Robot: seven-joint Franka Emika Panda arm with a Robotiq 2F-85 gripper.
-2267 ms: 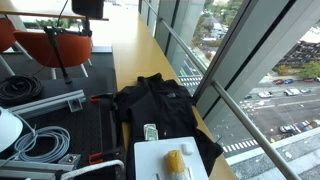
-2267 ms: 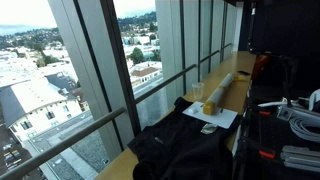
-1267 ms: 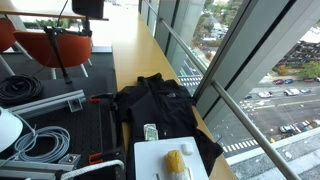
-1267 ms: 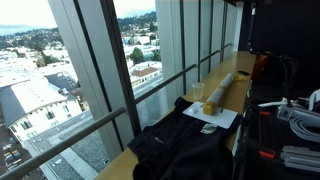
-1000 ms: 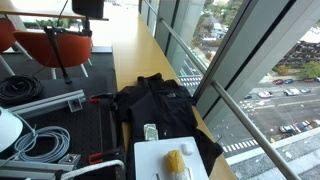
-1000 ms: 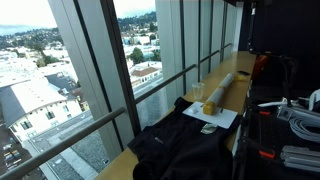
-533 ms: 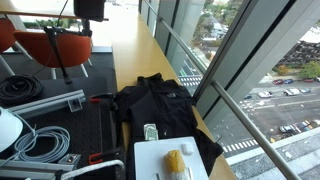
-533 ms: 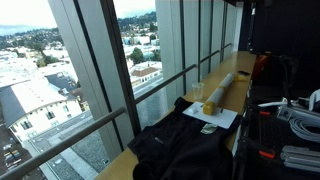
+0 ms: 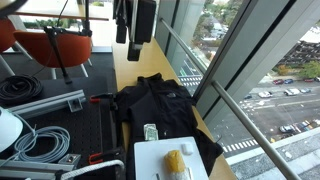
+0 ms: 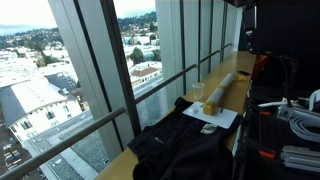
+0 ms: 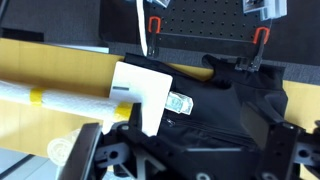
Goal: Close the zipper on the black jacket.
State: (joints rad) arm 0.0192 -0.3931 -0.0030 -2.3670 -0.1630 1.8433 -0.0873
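Note:
The black jacket [image 9: 155,105] lies crumpled on the wooden bench along the window and also shows in an exterior view [image 10: 185,145]. In the wrist view the jacket [image 11: 215,110] fills the lower right, and its zipper [image 11: 205,128] runs as a thin line across the fabric. My gripper [image 9: 133,35] hangs high above the bench, beyond the jacket. In the wrist view the gripper [image 11: 186,132] is open and empty, with one finger on each side above the jacket, not touching it.
A white board [image 9: 165,160] with the yellow end of a long white roll on it overlaps the jacket's near end, and a small banknote [image 11: 178,102] lies beside it. The roll [image 10: 228,85] lies on the bench. Window glass borders one side; cables [image 9: 35,145], red clamps [image 11: 155,25] and orange chairs [image 9: 55,45] the other.
The arm, at most a dark edge at the top of an exterior view before, has come down into plain sight over the bench. The jacket, board and roll have not moved.

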